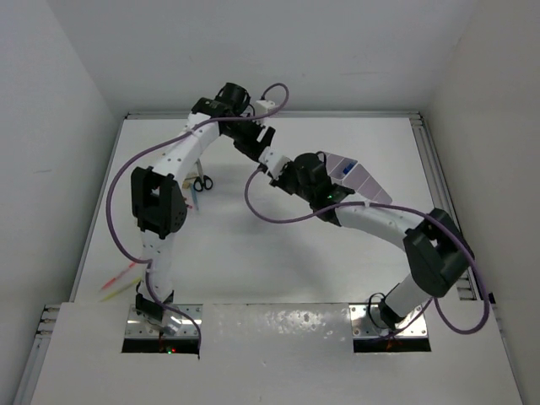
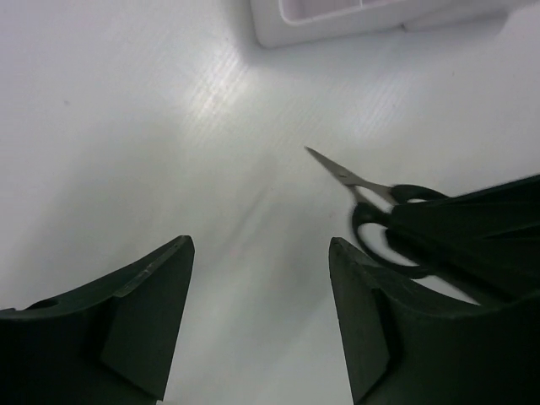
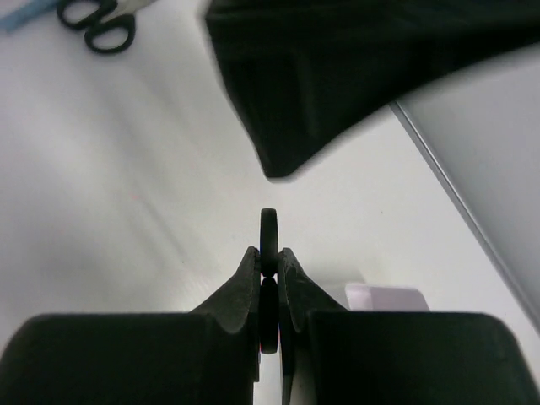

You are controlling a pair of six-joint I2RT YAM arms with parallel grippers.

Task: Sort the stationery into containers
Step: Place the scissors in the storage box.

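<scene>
The white table [image 1: 253, 253] fills the top view, boxed in by pale walls. From the near edge the left arm [image 1: 160, 211] rises along the left side, bends at the far edge and reaches back toward the middle. The right arm [image 1: 380, 221] arches in from the right to meet it, so the two wrists sit close together over the far centre of the table.

The lilac-and-white organiser [image 1: 371, 187] stands just right of that meeting point, partly hidden by the right wrist. A blue-capped piece [image 1: 346, 170] shows in one of its slanted compartments. The left wrist view catches the organiser's white rim along the top of the frame.

The left claw [image 2: 260, 253] is spread wide, with only bare table between its fingers. The right claw [image 3: 268, 257] is pressed together on the black handle of the scissors [image 2: 377, 196], seen edge-on as a thin ring between its fingers. In the left wrist view these scissors sit just right of the spread claw, blades pointing away toward the organiser; I cannot tell whether they touch the table.

The other scissors [image 1: 202, 182] lie flat on the table well left of the claws, beside the left arm. A pale blue item [image 3: 17, 17] lies just next to them, too cropped to identify.
</scene>
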